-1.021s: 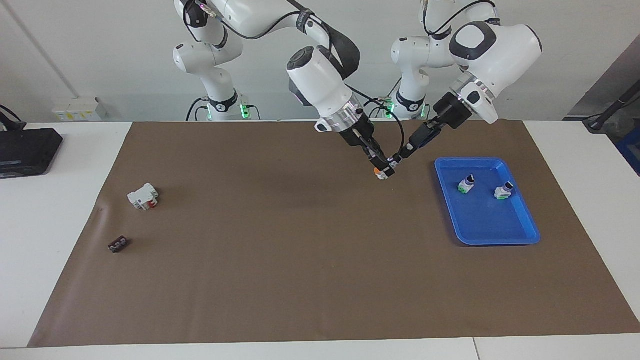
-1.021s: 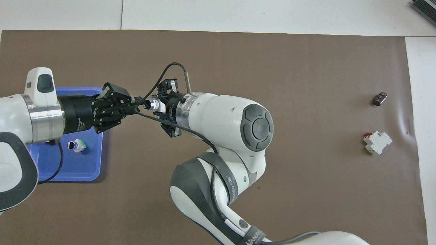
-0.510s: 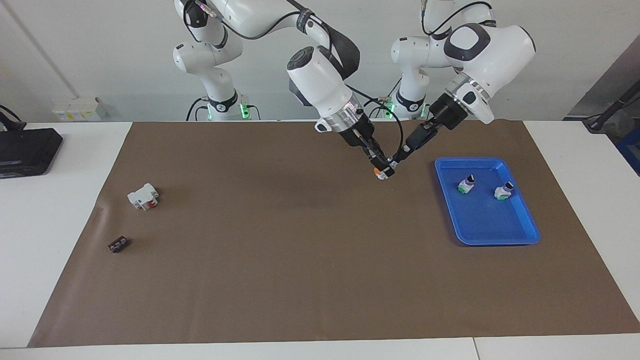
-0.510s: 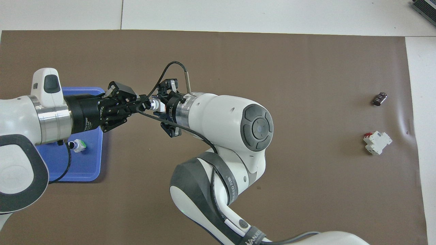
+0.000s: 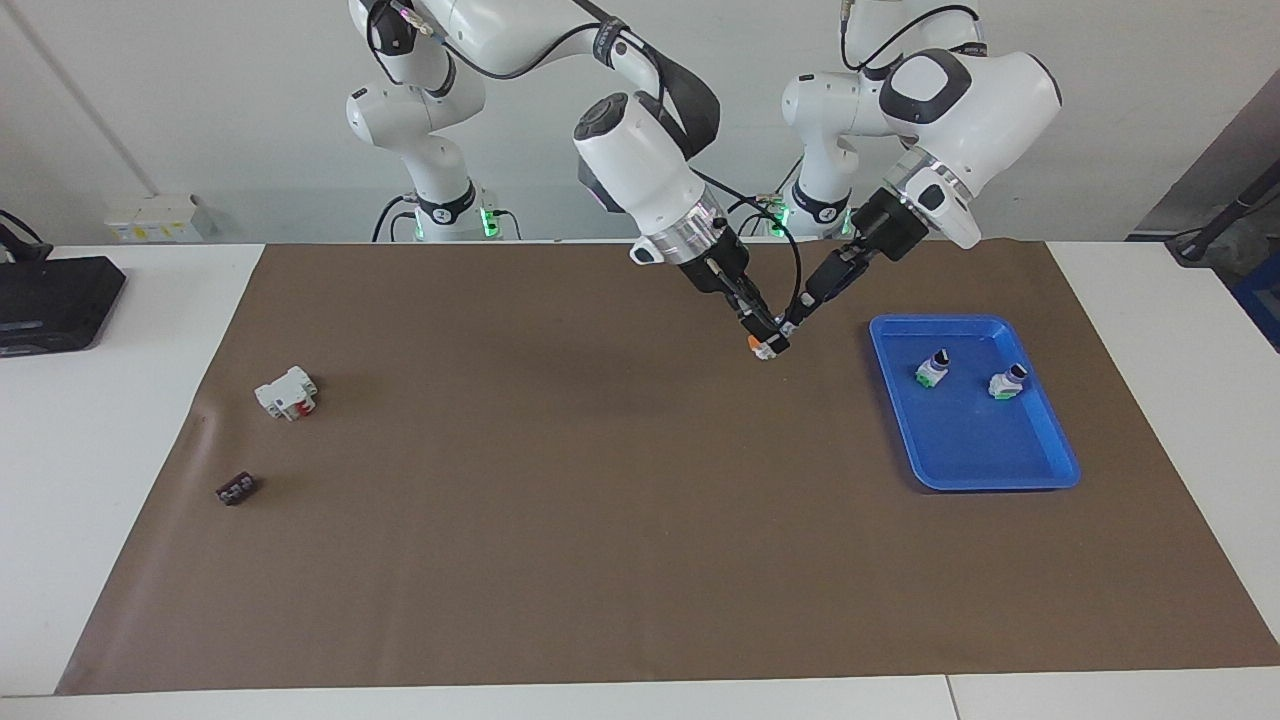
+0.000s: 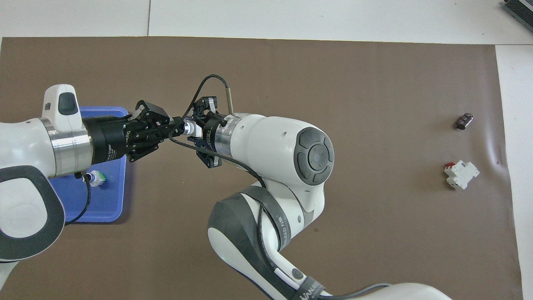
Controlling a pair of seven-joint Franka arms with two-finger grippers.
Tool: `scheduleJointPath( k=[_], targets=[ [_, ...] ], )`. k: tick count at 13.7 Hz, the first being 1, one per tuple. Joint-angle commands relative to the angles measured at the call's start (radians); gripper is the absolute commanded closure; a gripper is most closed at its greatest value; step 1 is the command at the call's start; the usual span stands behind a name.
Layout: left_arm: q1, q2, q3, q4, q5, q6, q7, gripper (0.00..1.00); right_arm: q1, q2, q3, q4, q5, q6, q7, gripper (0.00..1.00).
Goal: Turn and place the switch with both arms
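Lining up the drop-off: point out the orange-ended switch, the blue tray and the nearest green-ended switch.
orange-ended switch (image 5: 765,345), facing view, white body
blue tray (image 5: 1000,484), facing view, rim farthest from robots
green-ended switch (image 5: 932,370), facing view, middle of its body

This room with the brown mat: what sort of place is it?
Probably a robotics lab or test bench: two large white jointed robot arms work over a brown table mat, with small electrical switches sorted in a blue plastic tray.
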State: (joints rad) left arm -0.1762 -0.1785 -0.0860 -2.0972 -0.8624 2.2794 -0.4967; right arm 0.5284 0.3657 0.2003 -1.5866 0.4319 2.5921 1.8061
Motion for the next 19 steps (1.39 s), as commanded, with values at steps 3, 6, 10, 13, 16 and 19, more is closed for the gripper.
scheduleJointPath(
  k=[3, 6, 10, 13, 16, 19],
  targets=[
    [-0.02, 0.002, 0.011, -0.018, -0.017, 0.046, -0.003, 0.79, 0.001, 0.015, 0.002, 0.025, -0.03, -0.006, 0.039, 1.0],
    [-0.022, 0.005, 0.011, -0.018, -0.017, 0.055, 0.003, 0.8, 0.001, 0.013, 0.002, 0.025, -0.03, -0.006, 0.041, 1.0],
    [-0.026, 0.011, 0.011, -0.018, -0.015, 0.065, 0.009, 0.79, 0.002, 0.013, 0.002, 0.025, -0.03, -0.006, 0.041, 1.0],
    [-0.04, 0.013, 0.011, -0.018, -0.015, 0.083, 0.01, 0.78, 0.002, 0.013, 0.002, 0.025, -0.03, -0.006, 0.041, 1.0],
    [-0.043, 0.013, 0.011, -0.018, -0.014, 0.092, 0.023, 0.79, 0.002, 0.013, 0.002, 0.025, -0.03, -0.006, 0.041, 1.0],
    [-0.043, 0.017, 0.011, -0.018, -0.012, 0.092, 0.05, 0.8, 0.002, 0.013, 0.002, 0.025, -0.03, -0.006, 0.041, 1.0]
  ],
)
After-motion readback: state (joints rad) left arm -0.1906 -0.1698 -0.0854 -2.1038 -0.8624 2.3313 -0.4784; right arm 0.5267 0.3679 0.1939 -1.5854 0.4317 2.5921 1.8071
